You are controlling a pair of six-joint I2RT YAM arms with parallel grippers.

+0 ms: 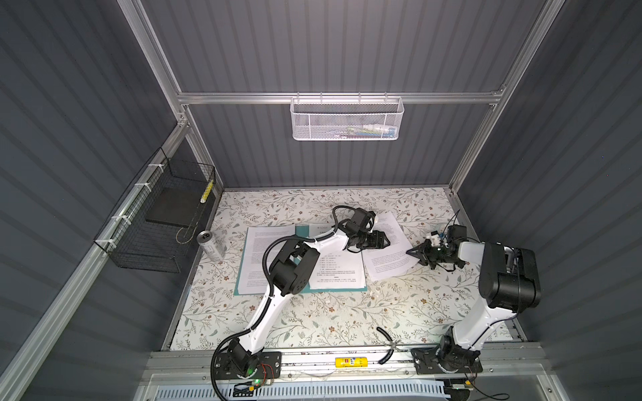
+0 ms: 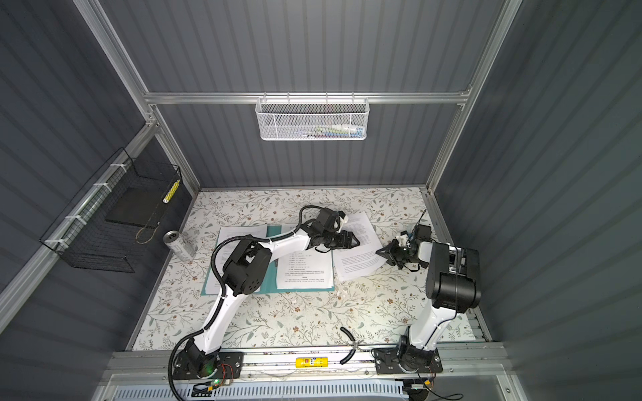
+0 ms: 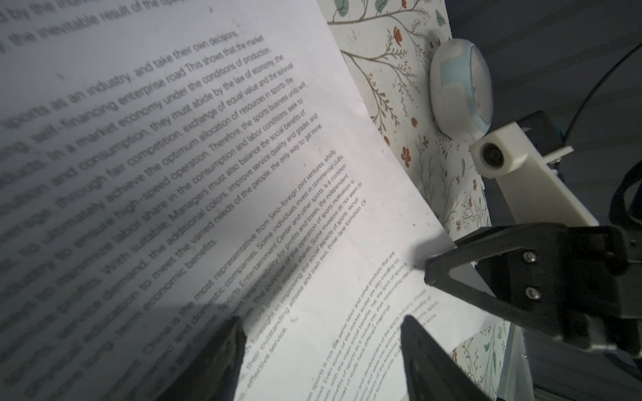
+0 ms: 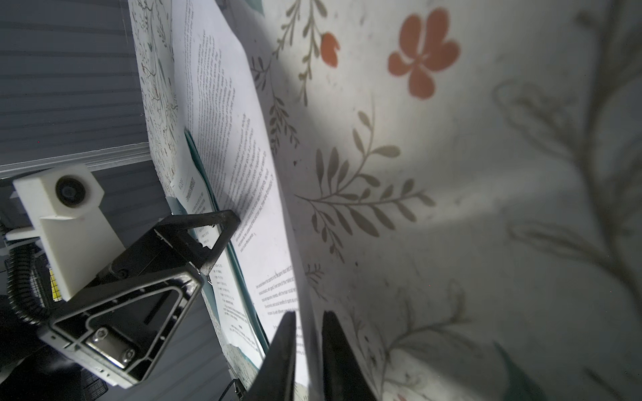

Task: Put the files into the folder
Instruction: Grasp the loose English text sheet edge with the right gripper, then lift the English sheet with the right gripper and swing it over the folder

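Note:
The teal folder (image 1: 301,231) (image 2: 272,231) lies open on the floral table with one printed sheet (image 1: 257,257) on its left half and another (image 1: 337,270) on its right half. A third sheet (image 1: 389,260) (image 2: 357,264) (image 3: 208,173) (image 4: 236,139) lies askew just right of the folder. My left gripper (image 1: 386,239) (image 2: 357,239) (image 3: 323,323) is open, its fingers spread low over this loose sheet. My right gripper (image 1: 410,251) (image 2: 380,251) (image 4: 309,319) is at the sheet's right edge, shut on it, one finger above and one below; that edge curls upward.
A silver can (image 1: 210,244) lies left of the folder. A black wire basket (image 1: 132,257) with a black slab (image 1: 173,206) hangs on the left wall, and a white mesh basket (image 1: 347,118) on the back. A round white-blue object (image 3: 458,90) sits near the table's right edge.

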